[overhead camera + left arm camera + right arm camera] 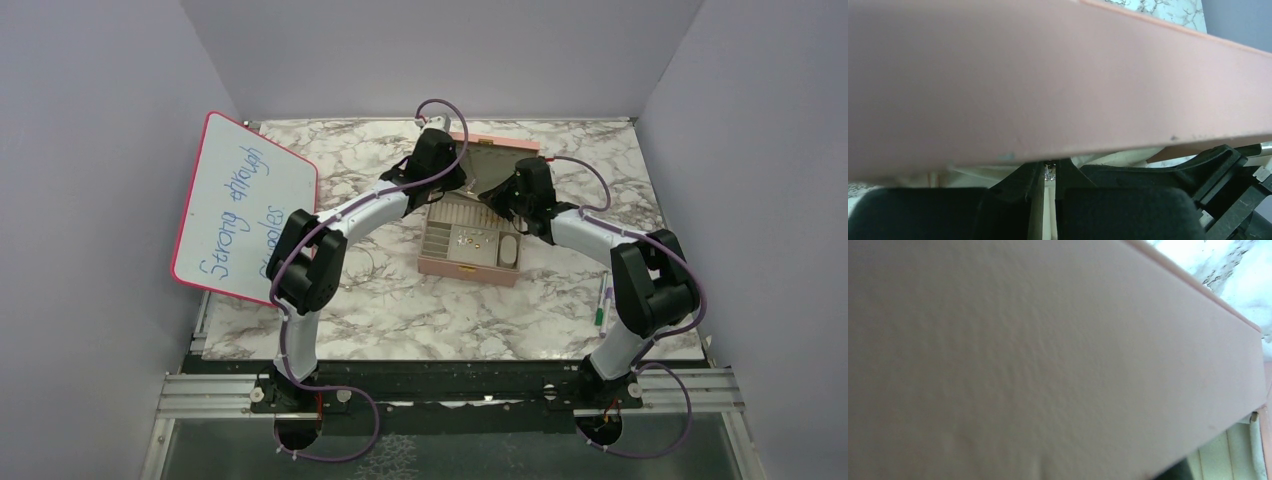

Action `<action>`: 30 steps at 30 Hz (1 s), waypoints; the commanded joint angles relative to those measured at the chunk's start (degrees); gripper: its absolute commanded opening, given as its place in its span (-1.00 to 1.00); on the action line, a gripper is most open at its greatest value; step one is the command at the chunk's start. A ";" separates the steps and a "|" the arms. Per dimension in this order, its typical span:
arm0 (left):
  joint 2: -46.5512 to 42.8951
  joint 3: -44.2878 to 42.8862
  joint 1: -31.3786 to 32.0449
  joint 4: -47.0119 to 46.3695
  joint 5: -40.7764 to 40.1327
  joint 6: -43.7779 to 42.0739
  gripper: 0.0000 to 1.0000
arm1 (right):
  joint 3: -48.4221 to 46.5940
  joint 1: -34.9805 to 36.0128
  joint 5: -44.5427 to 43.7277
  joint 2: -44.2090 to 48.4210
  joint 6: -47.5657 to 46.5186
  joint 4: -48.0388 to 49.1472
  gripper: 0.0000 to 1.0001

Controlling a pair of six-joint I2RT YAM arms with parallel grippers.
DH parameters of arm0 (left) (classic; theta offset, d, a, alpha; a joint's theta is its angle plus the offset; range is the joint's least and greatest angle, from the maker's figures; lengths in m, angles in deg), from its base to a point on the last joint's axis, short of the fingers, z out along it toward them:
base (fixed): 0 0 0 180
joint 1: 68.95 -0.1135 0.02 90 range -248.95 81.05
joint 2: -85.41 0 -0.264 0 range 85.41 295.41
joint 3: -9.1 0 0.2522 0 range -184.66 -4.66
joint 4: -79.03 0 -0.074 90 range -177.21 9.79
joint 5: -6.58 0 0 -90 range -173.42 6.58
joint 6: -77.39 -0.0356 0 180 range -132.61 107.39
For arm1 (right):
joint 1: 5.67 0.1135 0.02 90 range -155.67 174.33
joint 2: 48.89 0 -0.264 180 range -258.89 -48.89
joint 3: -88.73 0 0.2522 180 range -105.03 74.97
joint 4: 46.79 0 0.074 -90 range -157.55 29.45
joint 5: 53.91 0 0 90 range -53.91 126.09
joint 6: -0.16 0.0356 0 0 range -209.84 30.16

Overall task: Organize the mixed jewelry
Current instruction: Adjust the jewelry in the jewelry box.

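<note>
The pink jewelry box stands open at the table's middle, its lid upright at the back. Several tiny gold and silver pieces lie in its cream compartments. My left gripper reaches into the box's back left. In the left wrist view it is nearly shut on a small sparkling silver piece, just under the lid. My right gripper hangs over the box's back right; its fingers are hidden. The lid fills the right wrist view. A faint thin silver loop lies left of the box.
A whiteboard with a red rim leans at the left wall. A green-and-white marker pen lies on the marble table at the right, near my right arm. Grey walls close in on three sides.
</note>
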 commanded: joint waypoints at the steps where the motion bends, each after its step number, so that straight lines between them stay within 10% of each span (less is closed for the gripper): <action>1: -0.96 -0.73 -0.53 -3.39 0.89 -0.56 -0.68 | 0.12 1.14 8.43 2.77 -2.24 3.14 -0.98; 12: -7.55 6.13 -0.53 -2.52 1.23 -0.83 -0.08 | -0.71 1.16 8.60 1.89 -2.07 2.60 -0.98; 30: -7.54 9.87 0.50 -2.96 3.63 1.44 -0.57 | -0.98 1.14 10.35 1.60 -2.38 3.45 -0.98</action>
